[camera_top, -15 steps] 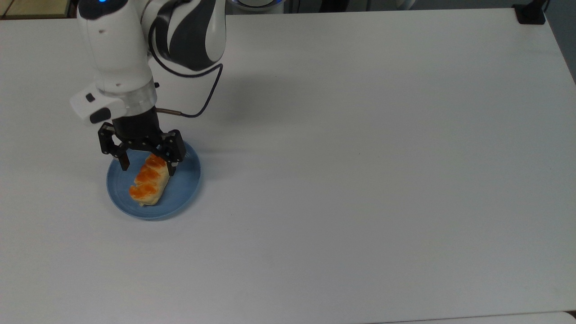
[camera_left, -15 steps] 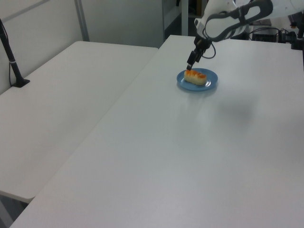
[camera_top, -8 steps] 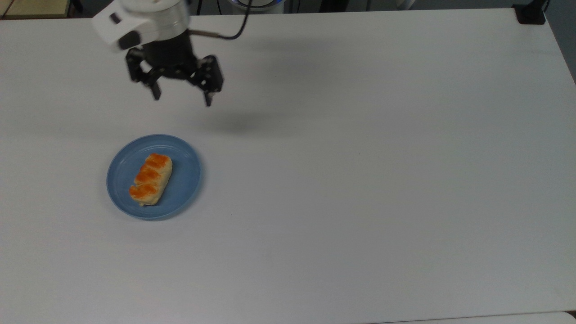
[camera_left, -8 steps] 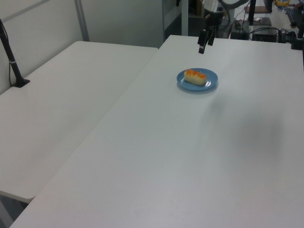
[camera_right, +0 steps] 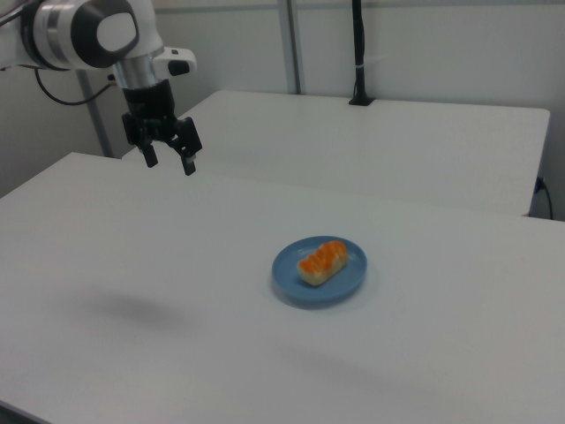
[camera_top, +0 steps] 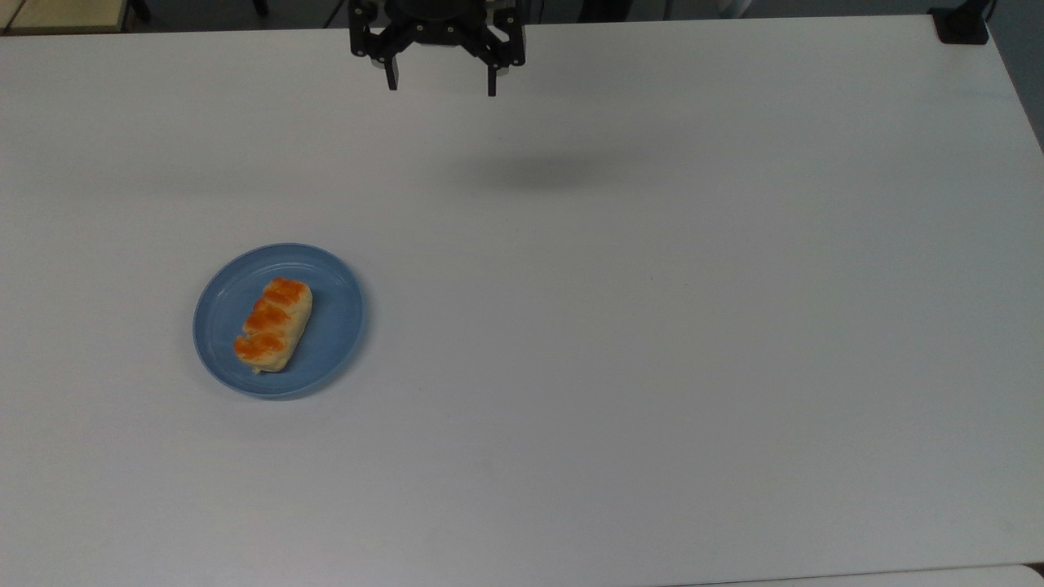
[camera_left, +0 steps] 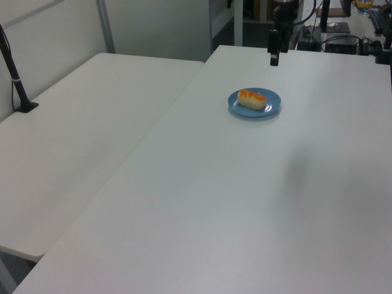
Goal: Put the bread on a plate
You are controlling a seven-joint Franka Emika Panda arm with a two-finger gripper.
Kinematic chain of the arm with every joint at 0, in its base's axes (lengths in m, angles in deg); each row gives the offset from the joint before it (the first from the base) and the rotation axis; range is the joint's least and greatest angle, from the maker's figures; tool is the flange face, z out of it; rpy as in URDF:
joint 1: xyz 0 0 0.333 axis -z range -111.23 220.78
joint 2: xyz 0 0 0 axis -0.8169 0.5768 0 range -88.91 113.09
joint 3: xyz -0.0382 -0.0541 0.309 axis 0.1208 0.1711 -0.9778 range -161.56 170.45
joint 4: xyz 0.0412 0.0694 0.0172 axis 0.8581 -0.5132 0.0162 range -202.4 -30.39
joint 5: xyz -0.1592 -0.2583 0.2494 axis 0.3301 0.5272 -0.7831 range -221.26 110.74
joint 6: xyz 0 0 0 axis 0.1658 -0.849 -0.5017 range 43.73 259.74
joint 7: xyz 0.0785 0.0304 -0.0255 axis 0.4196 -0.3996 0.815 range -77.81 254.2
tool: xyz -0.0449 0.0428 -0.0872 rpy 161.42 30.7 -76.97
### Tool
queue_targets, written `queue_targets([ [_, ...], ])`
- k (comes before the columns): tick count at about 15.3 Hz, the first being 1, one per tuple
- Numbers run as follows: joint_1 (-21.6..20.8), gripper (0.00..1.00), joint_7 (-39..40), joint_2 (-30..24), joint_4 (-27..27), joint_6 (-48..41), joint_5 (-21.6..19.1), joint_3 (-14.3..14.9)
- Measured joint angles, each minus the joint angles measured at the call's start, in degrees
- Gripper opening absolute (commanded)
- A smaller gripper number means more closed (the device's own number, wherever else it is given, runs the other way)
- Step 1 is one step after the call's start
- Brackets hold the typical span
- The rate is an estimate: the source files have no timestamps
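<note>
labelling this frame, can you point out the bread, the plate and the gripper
bread point(camera_top: 273, 324), top view, on its glazed top.
plate point(camera_top: 336, 326), top view, on the bare blue surface beside the bread.
gripper point(camera_top: 440, 81), top view, midway between its open fingertips.

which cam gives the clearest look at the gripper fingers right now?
Right view: the gripper hangs side-on above the table, fingers apart, empty. Top view crops it at the upper edge, fingers still visibly spread. Left view sees it edge-on beyond the plate, fingers overlapping.
</note>
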Motion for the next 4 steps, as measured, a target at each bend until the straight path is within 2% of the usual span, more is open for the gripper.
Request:
queue_targets([
  [4,0.2,1.0,0.0,-0.1,0.0,-0.1,0.0,-0.2],
])
